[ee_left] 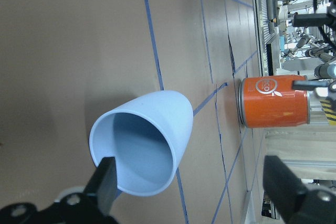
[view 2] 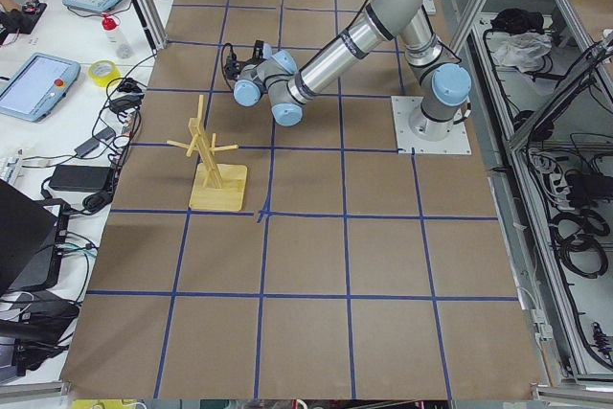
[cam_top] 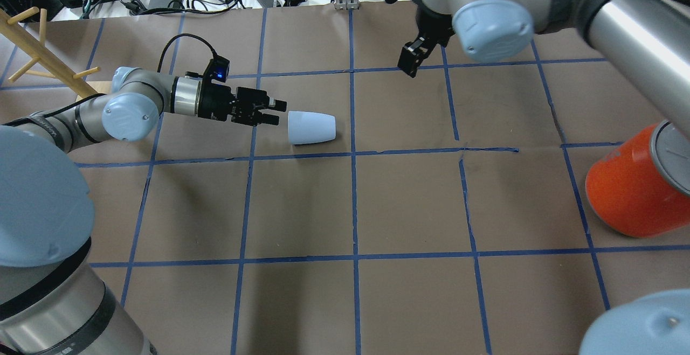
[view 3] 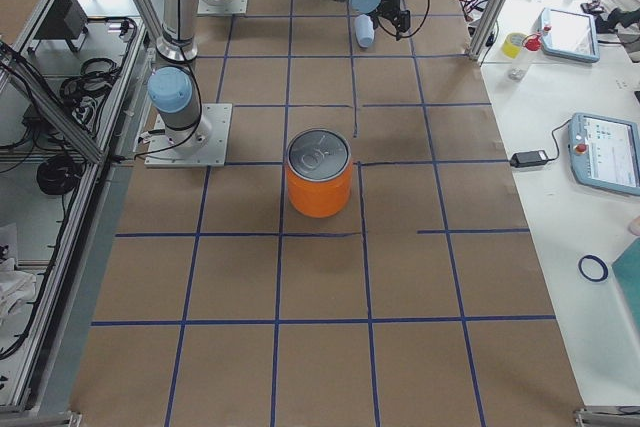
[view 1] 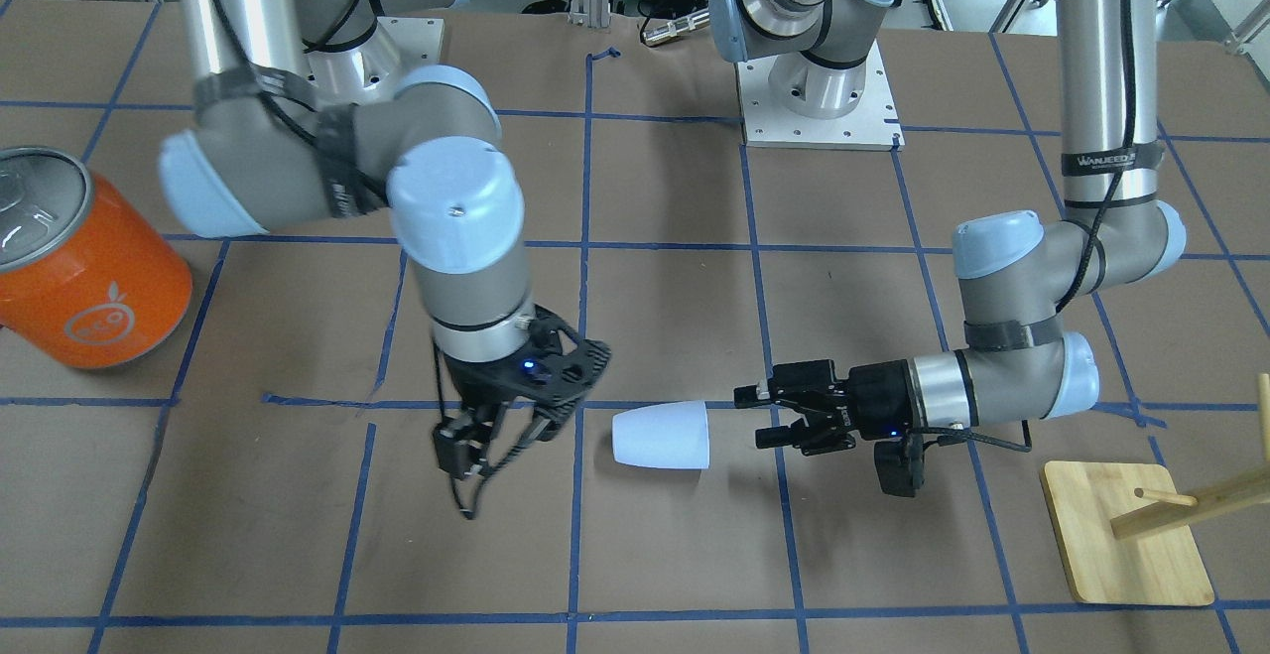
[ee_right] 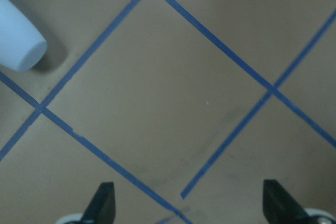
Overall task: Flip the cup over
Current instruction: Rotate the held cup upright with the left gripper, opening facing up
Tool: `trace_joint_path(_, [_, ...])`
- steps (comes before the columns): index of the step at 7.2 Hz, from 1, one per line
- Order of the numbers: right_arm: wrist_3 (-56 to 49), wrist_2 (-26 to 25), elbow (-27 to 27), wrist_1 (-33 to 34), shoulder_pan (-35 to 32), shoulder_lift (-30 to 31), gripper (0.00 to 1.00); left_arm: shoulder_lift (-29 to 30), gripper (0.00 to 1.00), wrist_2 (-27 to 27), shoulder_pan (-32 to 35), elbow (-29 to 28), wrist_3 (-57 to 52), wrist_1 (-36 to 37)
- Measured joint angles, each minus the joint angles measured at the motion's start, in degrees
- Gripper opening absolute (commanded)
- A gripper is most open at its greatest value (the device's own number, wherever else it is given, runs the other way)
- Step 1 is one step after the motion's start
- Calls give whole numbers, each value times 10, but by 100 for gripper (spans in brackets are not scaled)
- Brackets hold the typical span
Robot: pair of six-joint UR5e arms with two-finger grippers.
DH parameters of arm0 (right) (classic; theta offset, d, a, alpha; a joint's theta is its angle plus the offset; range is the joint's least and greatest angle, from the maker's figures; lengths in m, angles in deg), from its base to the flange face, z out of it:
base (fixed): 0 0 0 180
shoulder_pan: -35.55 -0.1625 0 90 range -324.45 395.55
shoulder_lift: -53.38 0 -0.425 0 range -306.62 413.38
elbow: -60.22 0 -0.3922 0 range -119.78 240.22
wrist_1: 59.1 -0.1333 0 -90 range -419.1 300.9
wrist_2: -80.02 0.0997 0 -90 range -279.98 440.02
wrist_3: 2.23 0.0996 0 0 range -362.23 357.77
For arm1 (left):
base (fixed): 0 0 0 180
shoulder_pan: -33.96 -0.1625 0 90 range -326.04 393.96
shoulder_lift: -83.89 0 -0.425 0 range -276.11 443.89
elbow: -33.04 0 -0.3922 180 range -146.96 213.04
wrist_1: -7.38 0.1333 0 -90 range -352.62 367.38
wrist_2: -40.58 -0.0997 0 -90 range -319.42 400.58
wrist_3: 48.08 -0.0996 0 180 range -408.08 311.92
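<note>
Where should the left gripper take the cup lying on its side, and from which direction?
Probably the open rim, approached level from the mouth end. The cup lies on its side, wider mouth facing the open left gripper, base pointing away. One finger inside the wall and one outside should pinch firmly; the smooth tapered outside might slip.

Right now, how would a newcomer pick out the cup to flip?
On the brown table with the blue tape grid, look just ahead of the left gripper. The cup lies there on its side, mouth toward that gripper. It is small, pale bluish-white and tapered, unlike the big orange can farther off.
</note>
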State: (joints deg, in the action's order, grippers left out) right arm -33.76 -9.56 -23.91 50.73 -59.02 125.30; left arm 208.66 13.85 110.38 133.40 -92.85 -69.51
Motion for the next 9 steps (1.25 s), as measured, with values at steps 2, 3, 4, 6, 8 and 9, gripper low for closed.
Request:
trace_joint_path(2, [102, -10, -7, -65, 50, 41, 100, 21, 19, 36, 12, 0, 2, 8])
trace_joint_path(3, [179, -17, -9, -78, 56, 49, 100, 26, 0, 51, 16, -1, 4, 9])
trace_joint_path(4, [233, -20, -9, -82, 58, 50, 100, 29, 0, 59, 18, -1, 5, 9])
trace_joint_path(6, [272, -22, -9, -79, 59, 49, 100, 26, 0, 63, 19, -1, 11, 10])
trace_joint_path(8, [300, -18, -9, -82, 59, 58, 100, 8, 0, 62, 20, -4, 66, 10])
trace_joint_path(9, [307, -16, -9, -84, 58, 68, 100, -4, 0, 55, 20, -6, 113, 21])
